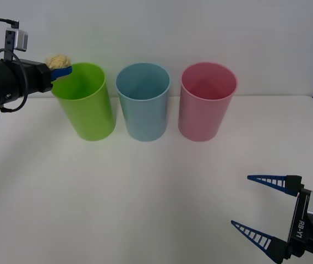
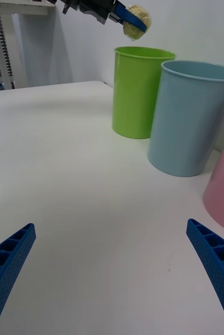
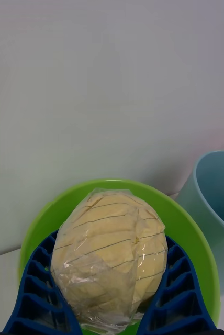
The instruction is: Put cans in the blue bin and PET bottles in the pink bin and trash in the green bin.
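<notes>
- left gripper (image 1: 61, 70) is clamped on the trash (image 1: 58, 60), a pale wrinkly ball, held above the left rim of the green bin (image 1: 86, 104).
- 3 bins stand in a row on the white table (image 1: 145, 192): green bin, blue bin (image 1: 143, 107), pink bin (image 1: 207, 104).
- right gripper (image 1: 258, 209) hovers low near the table's front right, fingers spread wide, holding nothing.

bins – 3: one green bin (image 1: 84, 102), one blue bin (image 1: 143, 102), one pink bin (image 1: 207, 102) | trash (image 1: 58, 60) – 1 ball | grippers – 2: left gripper (image 1: 62, 70), right gripper (image 1: 258, 208)
</notes>
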You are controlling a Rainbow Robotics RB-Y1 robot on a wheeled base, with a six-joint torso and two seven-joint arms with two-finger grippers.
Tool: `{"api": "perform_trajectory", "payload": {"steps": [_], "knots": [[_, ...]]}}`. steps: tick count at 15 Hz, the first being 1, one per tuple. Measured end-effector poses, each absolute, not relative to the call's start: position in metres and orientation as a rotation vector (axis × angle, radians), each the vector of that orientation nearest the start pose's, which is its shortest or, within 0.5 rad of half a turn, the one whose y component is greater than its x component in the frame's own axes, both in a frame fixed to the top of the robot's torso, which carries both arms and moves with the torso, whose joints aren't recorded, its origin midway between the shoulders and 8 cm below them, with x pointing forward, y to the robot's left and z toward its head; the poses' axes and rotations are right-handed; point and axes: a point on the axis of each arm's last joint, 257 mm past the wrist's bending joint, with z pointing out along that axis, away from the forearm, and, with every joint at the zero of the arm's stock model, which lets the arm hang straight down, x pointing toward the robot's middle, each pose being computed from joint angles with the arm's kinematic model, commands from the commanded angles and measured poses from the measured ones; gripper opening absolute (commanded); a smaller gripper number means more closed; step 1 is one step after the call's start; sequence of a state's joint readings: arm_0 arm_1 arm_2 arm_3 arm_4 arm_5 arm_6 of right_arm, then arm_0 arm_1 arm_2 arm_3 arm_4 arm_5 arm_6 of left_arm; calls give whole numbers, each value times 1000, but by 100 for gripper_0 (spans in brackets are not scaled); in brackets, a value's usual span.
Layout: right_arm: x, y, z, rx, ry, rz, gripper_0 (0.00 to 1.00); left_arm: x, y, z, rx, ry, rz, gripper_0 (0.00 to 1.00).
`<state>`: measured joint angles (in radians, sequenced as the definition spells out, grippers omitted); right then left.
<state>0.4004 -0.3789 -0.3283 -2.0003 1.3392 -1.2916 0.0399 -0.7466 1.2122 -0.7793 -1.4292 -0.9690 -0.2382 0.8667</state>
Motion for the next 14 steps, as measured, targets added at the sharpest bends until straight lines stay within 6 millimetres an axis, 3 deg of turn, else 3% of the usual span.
{"api": "perform_trajectory", "payload": {"steps": [1, 3, 14], "knots": [[301, -194, -204, -1063, 1460, 533, 100, 616, 270, -72, 375, 1818, -431, 46], [301, -194, -204, -1063, 1460, 533, 100, 616, 271, -71, 382, 1815, -423, 100], [301, -194, -204, -1063, 1460, 532, 100, 618, 268, -66, 384, 1803, -421, 100]]}}
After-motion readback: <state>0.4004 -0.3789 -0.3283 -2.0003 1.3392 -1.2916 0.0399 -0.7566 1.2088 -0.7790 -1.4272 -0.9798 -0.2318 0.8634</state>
